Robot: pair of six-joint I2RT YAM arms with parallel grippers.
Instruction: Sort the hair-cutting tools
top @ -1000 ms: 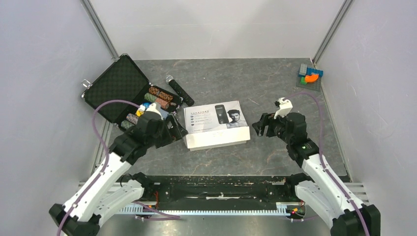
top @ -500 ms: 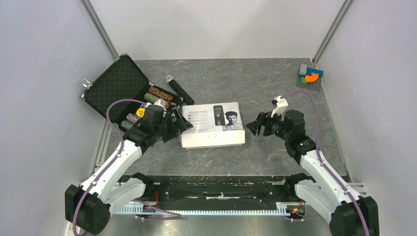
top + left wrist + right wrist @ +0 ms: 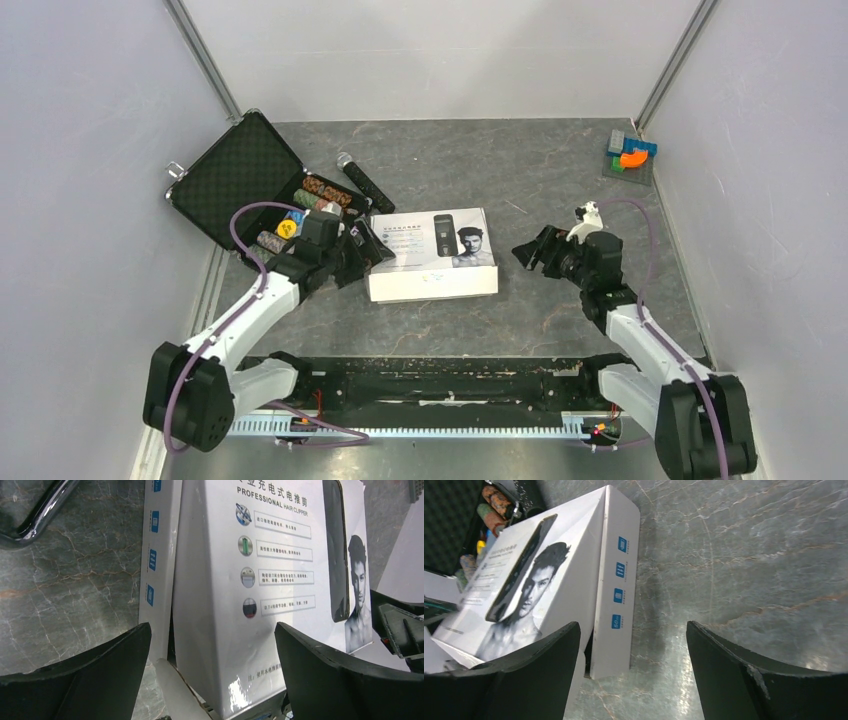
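Left wrist shows the box reads PROFESSIONAL HAIR CLIPPER, illegible overhead

White box blocks centre; open case, microphone crowd rear left; table behind and right of box apparently free.

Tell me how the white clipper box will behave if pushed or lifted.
The white clipper box lies flat on its broad face, so it should slide, not tip. Its glossy lid glares, probably slippery. A seam under the lid suggests it may lift off alone.
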